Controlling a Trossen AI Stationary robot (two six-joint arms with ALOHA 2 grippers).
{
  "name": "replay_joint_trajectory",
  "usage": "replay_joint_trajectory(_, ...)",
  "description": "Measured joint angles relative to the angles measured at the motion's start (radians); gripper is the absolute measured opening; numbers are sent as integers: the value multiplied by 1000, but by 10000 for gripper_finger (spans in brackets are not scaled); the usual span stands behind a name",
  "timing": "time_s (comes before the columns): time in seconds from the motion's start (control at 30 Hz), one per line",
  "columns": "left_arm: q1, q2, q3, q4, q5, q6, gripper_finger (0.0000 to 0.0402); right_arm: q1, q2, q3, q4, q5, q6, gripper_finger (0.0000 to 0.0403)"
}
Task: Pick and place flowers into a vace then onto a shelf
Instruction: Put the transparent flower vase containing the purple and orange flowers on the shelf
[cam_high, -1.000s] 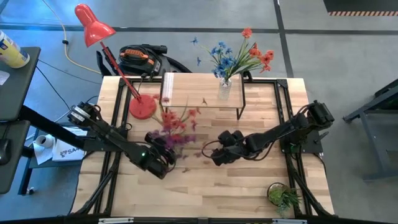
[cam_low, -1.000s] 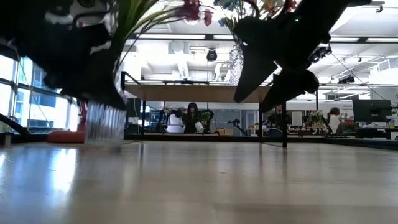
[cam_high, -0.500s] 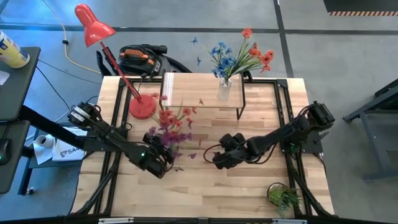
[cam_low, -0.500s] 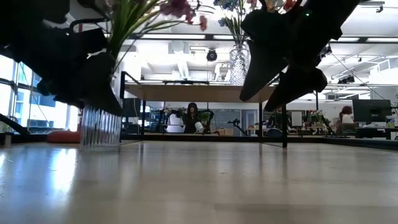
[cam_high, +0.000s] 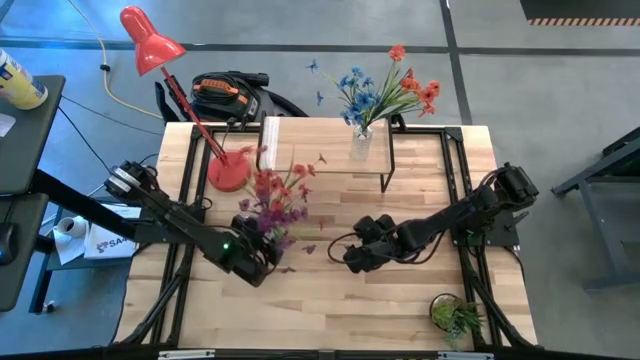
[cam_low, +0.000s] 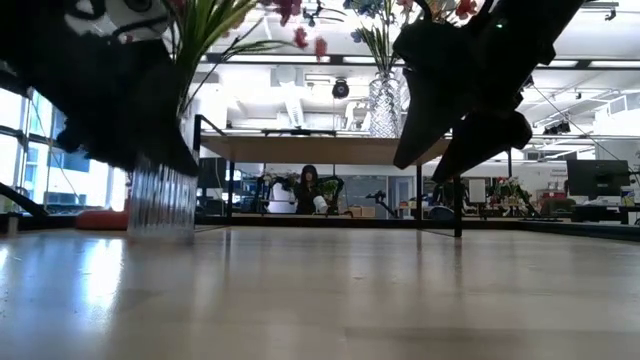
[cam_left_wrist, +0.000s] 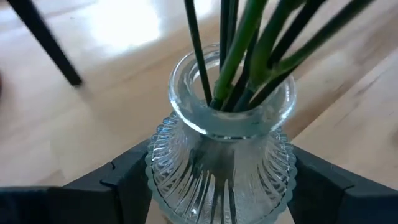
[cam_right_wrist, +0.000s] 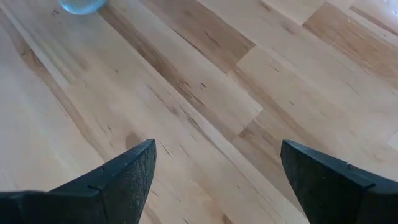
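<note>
two dark jointed arms (cam_high: 170, 215) with black wedge-shaped fingers (cam_right_wrist: 127, 177).

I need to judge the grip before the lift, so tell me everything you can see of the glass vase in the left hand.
The glass vase is clear and ribbed, with a thick smooth round rim and a flared, fluted body. It stands upright, with green stems of the flowers leaning out of its mouth. The left hand has a dark finger against each side of the body. It sits left of centre on the table, in front of the shelf; whether its base touches the wood is unclear.
</note>
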Motion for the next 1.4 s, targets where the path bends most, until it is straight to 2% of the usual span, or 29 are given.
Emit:
replay_joint_trajectory(0.13, 2, -74, 23, -18, -8, 52, 318, 15, 0, 0, -14, -2, 23, 334)
replay_joint_trajectory(0.27, 1, -182, 86, -110, -14, 122, 318, 48, 0, 0, -39, 31, 86, 334)
replay_joint_trajectory(0.4, 18, -286, 184, -208, -85, 231, 321, 86, 0, 0, -52, 74, 131, 334)
replay_joint_trajectory(0.63, 119, -393, 363, -284, -156, 499, 318, 140, 0, 0, -70, 136, 180, 334)
replay_joint_trajectory(0.73, 193, -406, 422, -284, -146, 649, 320, 149, 0, 0, -69, 137, 180, 334)
replay_joint_trajectory(0.87, 314, -405, 484, -264, -64, 812, 325, 151, 0, 0, -70, 141, 180, 334)
replay_joint_trajectory(1.0, 424, -398, 499, -163, 56, 952, 318, 151, 0, 0, -70, 142, 180, 334)
replay_joint_trajectory(1.1, 507, -398, 500, -98, 117, 990, 318, 151, 0, 0, -71, 146, 179, 334)
replay_joint_trajectory(1.27, 646, -386, 499, -83, 214, 1009, 326, 151, 0, 0, -77, 169, 175, 334)
replay_joint_trajectory(1.4, 710, -349, 499, -42, 302, 1067, 318, 151, 0, 0, -81, 175, 174, 334)
